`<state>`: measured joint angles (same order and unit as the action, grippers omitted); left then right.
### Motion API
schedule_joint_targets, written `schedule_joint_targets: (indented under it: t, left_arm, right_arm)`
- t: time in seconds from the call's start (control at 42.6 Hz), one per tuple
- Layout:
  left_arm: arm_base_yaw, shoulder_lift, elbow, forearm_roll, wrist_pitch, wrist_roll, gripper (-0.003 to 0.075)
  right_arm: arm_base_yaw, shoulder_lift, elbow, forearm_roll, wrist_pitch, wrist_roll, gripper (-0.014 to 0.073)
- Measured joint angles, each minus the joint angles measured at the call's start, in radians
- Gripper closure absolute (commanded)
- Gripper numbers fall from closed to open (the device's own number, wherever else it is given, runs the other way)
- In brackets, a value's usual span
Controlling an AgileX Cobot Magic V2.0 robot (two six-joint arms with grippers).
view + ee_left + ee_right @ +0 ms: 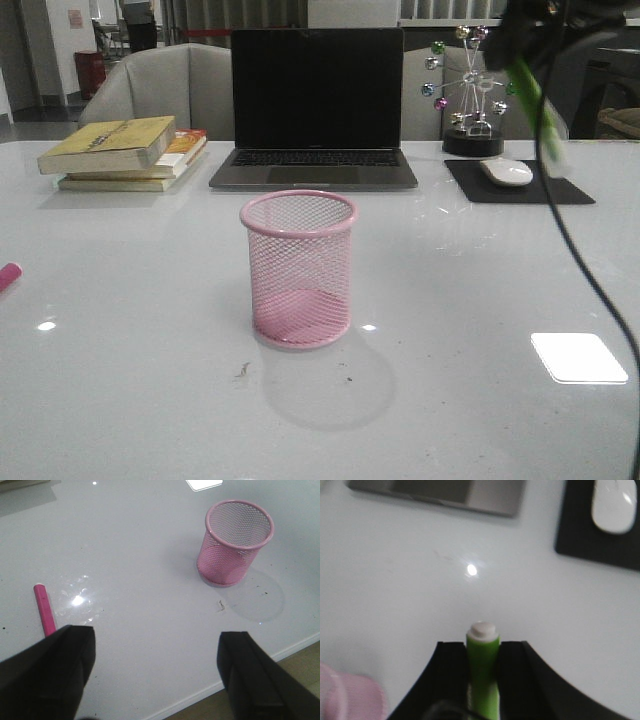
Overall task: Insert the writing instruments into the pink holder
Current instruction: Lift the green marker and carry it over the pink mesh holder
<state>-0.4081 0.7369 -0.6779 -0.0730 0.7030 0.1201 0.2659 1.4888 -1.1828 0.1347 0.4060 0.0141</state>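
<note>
The pink holder (298, 268) (234, 542) stands upright and empty at the table's middle; its blurred rim (345, 697) also shows in the right wrist view. My right gripper (482, 647) is shut on the lime green marker (482, 672), its pale end pointing down. In the front view that marker (537, 112) hangs high at the upper right, above the mouse pad, well right of the cup. The magenta-pink marker (45, 609) (8, 275) lies flat near the table's left edge. My left gripper (157, 645) is open above the table's near edge, holding nothing.
A laptop (317, 108) sits behind the cup, with stacked books (125, 152) at the back left. A white mouse (506, 171) on a black pad (518, 184) and a desk ornament (470, 95) are at the back right. A black cable (590, 290) hangs down the right side.
</note>
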Motion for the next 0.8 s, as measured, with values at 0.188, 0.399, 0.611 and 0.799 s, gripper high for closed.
schedule_joint_targets:
  t: [0.188,0.399,0.611,0.799]
  left_arm:
    - [0.000,0.000,0.000,0.000,0.004,0.000,0.0161]
    - [0.000,0.000,0.000,0.000,0.006,0.000,0.0161]
    - [0.000,0.000,0.000,0.000,0.007,0.000,0.0161]
    - [0.000,0.000,0.000,0.000,0.008,0.000,0.0161]
  right_arm:
    - [0.174,-0.127,0.194,0.027,-0.321,0.000,0.0452]
    - [0.348,-0.115,0.308,-0.016,-0.711,0.000,0.0452]
    - [0.388,0.016,0.312,-0.153,-0.961,0.000,0.0450]
    - [0.388,0.133,0.312,-0.170,-1.023,0.000,0.0450]
